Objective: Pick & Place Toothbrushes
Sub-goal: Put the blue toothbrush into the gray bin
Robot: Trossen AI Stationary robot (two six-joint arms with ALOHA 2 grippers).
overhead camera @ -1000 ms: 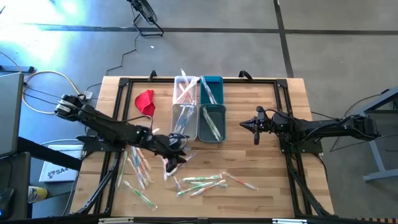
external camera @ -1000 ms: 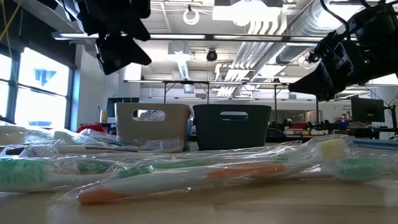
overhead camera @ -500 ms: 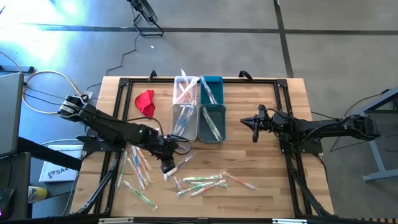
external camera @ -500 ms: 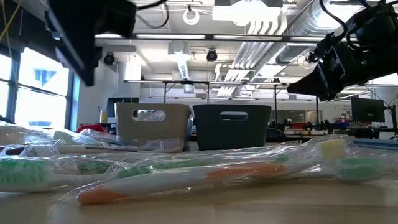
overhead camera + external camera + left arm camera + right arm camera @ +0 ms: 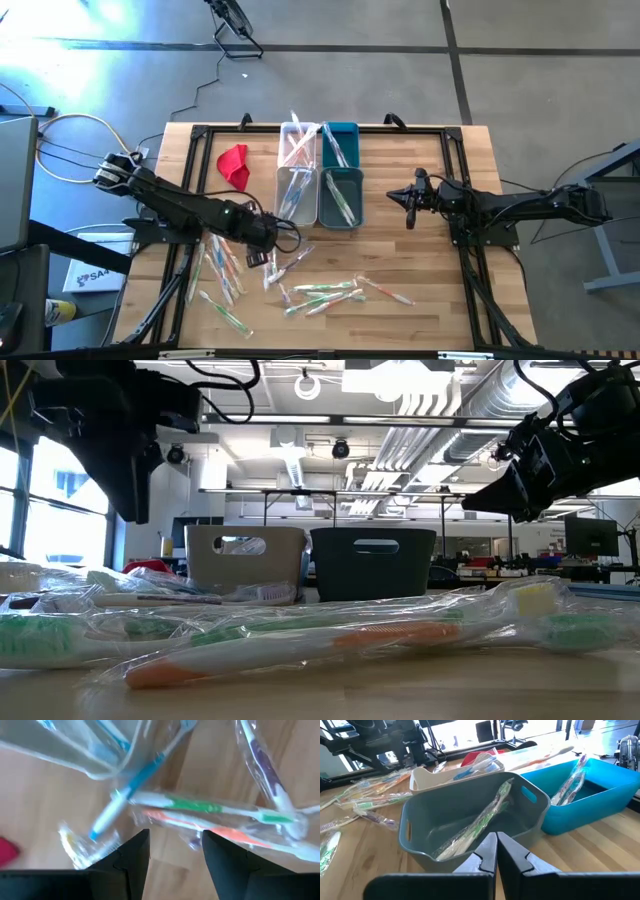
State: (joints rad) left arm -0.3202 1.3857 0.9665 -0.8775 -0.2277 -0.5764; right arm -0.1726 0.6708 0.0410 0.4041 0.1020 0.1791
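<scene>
1. Several wrapped toothbrushes (image 5: 200, 815) lie just ahead of the left gripper (image 5: 268, 252), which hovers over the loose pile with jaws spread and nothing between them. Judged light, thin and stiff, in crinkly clear film likely to slip; grip across the mid-handle, not the loose wrapper ends.
2. Remaining toothbrushes are scattered on the wooden table (image 5: 420, 300) toward its front edge. The bare, flat surface leaves little clearance under each handle.
3. Farther back, four bins (image 5: 320, 175) sit at table centre; some already contain toothbrushes.
4. Right gripper (image 5: 410, 205) waits beside the bins, jaws closed, empty.
5. A red cloth (image 5: 235, 163) lies near the rear left.
6. Beyond: a workshop with ceiling ducting (image 5: 420, 390) and windows.
</scene>
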